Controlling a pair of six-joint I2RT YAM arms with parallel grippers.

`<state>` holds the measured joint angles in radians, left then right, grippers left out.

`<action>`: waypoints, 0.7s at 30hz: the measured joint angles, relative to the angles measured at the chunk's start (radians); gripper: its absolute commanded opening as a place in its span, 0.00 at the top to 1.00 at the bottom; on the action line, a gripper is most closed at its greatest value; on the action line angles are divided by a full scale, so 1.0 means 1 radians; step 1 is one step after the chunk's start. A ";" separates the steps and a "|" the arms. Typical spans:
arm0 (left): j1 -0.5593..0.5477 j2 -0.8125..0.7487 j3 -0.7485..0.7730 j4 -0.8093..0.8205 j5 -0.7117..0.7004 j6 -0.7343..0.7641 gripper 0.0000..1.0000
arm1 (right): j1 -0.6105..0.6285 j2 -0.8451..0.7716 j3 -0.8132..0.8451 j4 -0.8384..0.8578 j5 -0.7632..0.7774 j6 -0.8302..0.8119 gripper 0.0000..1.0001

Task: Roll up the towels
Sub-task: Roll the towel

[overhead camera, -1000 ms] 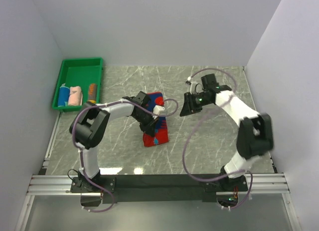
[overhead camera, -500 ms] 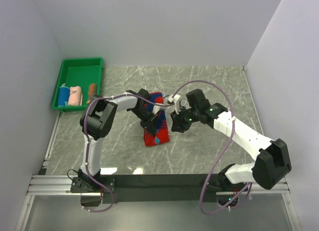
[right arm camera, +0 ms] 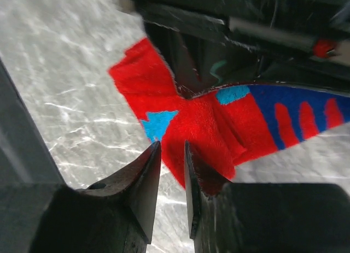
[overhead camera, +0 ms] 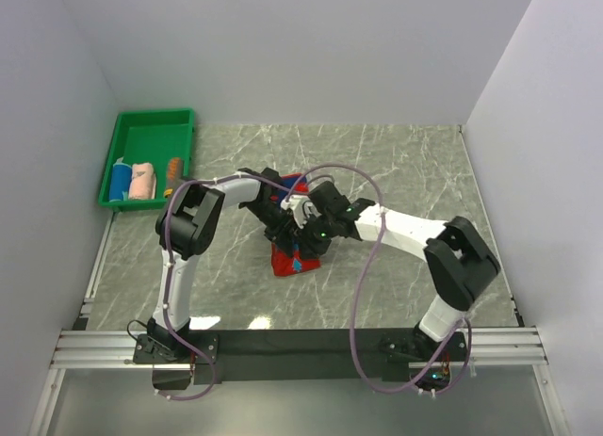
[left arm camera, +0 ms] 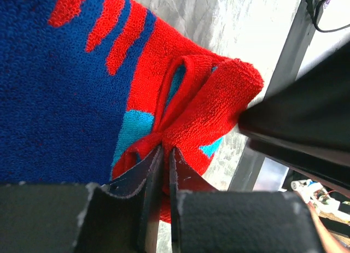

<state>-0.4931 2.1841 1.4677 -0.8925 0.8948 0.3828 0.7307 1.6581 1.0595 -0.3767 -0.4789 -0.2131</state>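
The red-and-blue patterned towel [overhead camera: 287, 262] lies at the table's middle, partly under both grippers. My left gripper [overhead camera: 283, 227] is shut on a bunched red fold of it [left arm camera: 165, 149]; the towel [left arm camera: 65, 89] fills the left wrist view. My right gripper [overhead camera: 309, 238] sits right beside the left one, over the towel's near red corner [right arm camera: 219, 127]. Its jaws [right arm camera: 172, 146] stand a narrow gap apart just above the towel's edge and hold nothing. Rolled blue [overhead camera: 121, 180], pale pink [overhead camera: 142, 182] and orange [overhead camera: 174, 172] towels lie in the tray.
The green plastic tray [overhead camera: 151, 125] stands at the far left by the left wall. The two arms crowd together over the towel; the left gripper's black body [right arm camera: 219, 23] fills the top of the right wrist view. White walls enclose the marble table.
My right arm has swung in from the right and lowered its gripper to the towel beside the left gripper. The left gripper has stayed on the towel.
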 measured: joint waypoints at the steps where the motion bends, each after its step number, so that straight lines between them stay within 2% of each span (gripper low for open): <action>1: 0.003 0.002 0.001 -0.003 0.000 0.000 0.85 | 0.000 0.022 0.000 0.001 -0.001 0.008 0.69; 7: 0.038 0.026 0.000 -0.032 0.044 -0.004 0.85 | 0.000 0.134 0.016 0.009 0.002 0.056 0.71; 16: 0.158 0.039 -0.043 -0.100 0.074 -0.008 0.87 | 0.000 0.286 0.182 0.004 -0.072 0.157 0.71; 21: 0.241 0.039 -0.058 -0.129 0.075 -0.005 0.78 | 0.002 0.341 0.240 0.037 -0.113 0.203 0.71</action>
<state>-0.2516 2.2227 1.4101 -1.0218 0.9695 0.3782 0.7326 1.9991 1.2995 -0.3397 -0.5915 -0.0105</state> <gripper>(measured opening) 0.177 0.294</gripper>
